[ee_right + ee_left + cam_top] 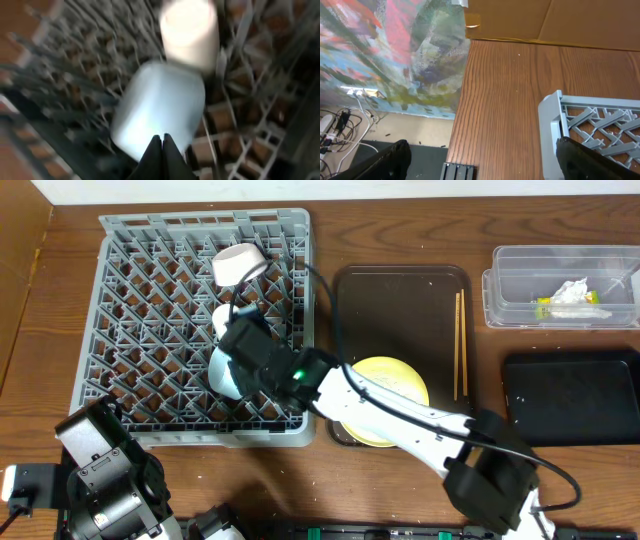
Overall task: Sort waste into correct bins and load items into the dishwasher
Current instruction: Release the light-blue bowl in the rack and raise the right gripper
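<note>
The grey dishwasher rack (150, 330) fills the left of the table. In it lie a white bowl (240, 264), a small white cup (221, 316) and a light-blue saucer (220, 376). My right gripper (238, 350) hangs over the rack; in the blurred right wrist view it (162, 136) is shut with nothing between the fingers, just in front of the saucer (160, 102), the cup (190, 30) beyond. The pale-yellow plate (390, 385) and chopsticks (460, 345) lie on the brown tray (400, 290). The clear bin (565, 285) holds the tissue (572, 292) and wrapper (545, 308). My left gripper (482, 157) is open beside the rack corner (555, 107).
The black bin (575, 395) sits at the right, below the clear one. My right arm (400, 420) stretches across the tray and part of the plate. The left arm (100, 470) rests at the front left by the table edge. Cardboard (550, 20) stands at the left side of the table.
</note>
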Motion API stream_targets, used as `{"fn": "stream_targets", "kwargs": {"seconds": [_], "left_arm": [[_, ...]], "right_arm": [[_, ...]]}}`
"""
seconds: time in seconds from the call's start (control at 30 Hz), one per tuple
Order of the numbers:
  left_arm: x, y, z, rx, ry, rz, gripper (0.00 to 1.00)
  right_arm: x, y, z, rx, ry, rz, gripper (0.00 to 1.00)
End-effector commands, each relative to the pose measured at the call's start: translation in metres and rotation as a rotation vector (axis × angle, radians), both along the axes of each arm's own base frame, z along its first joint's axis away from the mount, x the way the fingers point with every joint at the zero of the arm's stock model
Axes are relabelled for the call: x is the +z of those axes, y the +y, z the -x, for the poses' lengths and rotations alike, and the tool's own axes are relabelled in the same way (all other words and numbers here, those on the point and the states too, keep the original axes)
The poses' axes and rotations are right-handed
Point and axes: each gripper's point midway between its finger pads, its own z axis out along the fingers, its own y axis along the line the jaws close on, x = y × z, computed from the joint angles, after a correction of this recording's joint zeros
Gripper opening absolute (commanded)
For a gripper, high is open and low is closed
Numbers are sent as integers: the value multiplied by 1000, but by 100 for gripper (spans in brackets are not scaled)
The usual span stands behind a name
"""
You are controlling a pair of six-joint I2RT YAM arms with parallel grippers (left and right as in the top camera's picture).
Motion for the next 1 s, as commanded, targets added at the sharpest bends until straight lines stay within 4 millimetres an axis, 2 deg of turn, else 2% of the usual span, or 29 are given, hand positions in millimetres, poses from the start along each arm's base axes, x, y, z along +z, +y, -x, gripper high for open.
{"fn": "stream_targets", "kwargs": {"seconds": [0.0, 0.13, 0.23, 0.37, 0.43, 0.47, 0.63, 0.77, 0.9, 0.97], "left_arm": [[5, 1, 2, 20, -22, -12, 94], [5, 1, 2, 20, -21, -12, 94], [5, 1, 2, 20, -21, -12, 94], [5, 1, 2, 20, -21, -12, 94], [5, 1, 2, 20, -21, -12, 94], [5, 1, 2, 20, -21, -12, 94], [5, 1, 2, 20, -22, -12, 94], [5, 1, 2, 20, -22, -12, 94], [5, 1, 2, 20, -21, -12, 94], [5, 1, 2, 20, -21, -12, 94]], "right_arm": [[40, 17, 3, 75, -56, -105, 2], [47, 40, 6, 124, -80, -195, 5], [26, 57, 5, 134, -82, -209, 4], [-9, 57, 0, 125, -53, -156, 1], [-25, 51, -6, 99, -44, -114, 1], [-34, 40, -13, 48, -43, -66, 1], [-43, 0, -36, -68, -58, 68, 1], [-26, -24, -43, -98, -43, 93, 1], [24, -35, -43, -110, -80, 36, 3], [55, -43, -42, -115, -111, -5, 17]]}}
